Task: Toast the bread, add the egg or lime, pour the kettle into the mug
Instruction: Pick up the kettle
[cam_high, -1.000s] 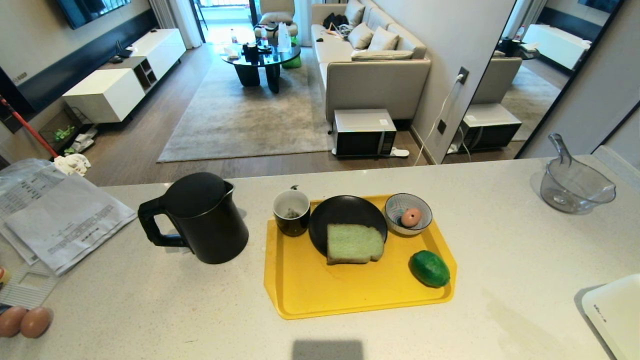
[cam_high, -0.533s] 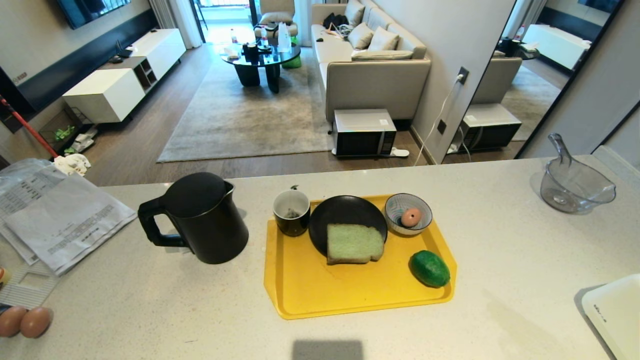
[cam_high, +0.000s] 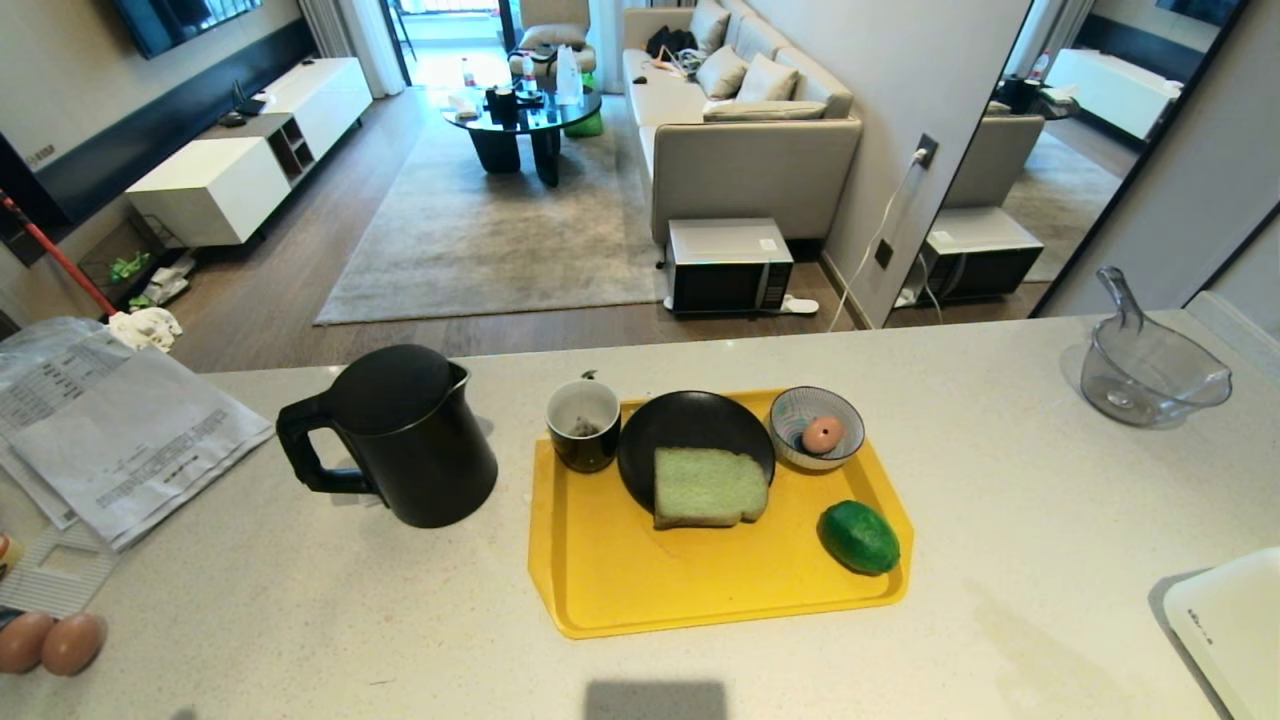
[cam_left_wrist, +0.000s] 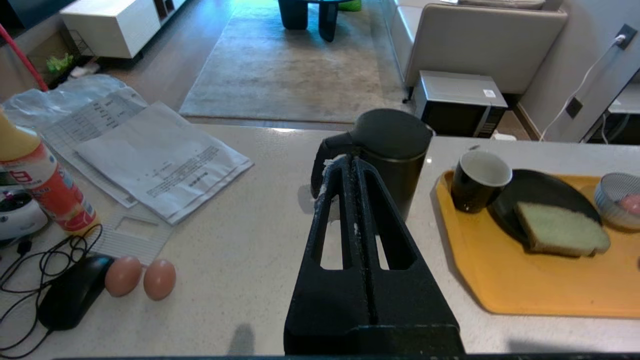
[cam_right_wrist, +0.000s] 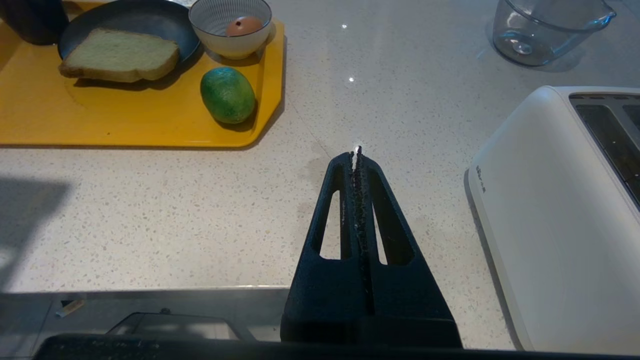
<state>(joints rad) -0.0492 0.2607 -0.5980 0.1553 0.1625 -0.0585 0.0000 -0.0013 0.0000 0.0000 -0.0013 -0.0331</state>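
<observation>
Nothing looks done yet. The pale green bread slice (cam_high: 708, 487) lies on the round black plate (cam_high: 690, 425), with the glossy green lime (cam_high: 859, 537) at four o'clock of it. The white-lined black mug (cam_high: 583, 425) holds no water that shows; the matte black kettle (cam_high: 400, 435) stands at nine o'clock on the bench (cam_high: 300, 620). Left tool (cam_left_wrist: 345, 162) and right tool (cam_right_wrist: 356, 152) are pressed together, empty.

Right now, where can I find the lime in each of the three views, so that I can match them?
Head view: the lime lies at the near right corner of the yellow tray, below the striped bowl.
Left wrist view: not in it; the tray is cut off at the picture's edge.
Right wrist view: the lime lies beside the bread, under the bowl.
Shared landmark: the bread on the black plate.
</observation>
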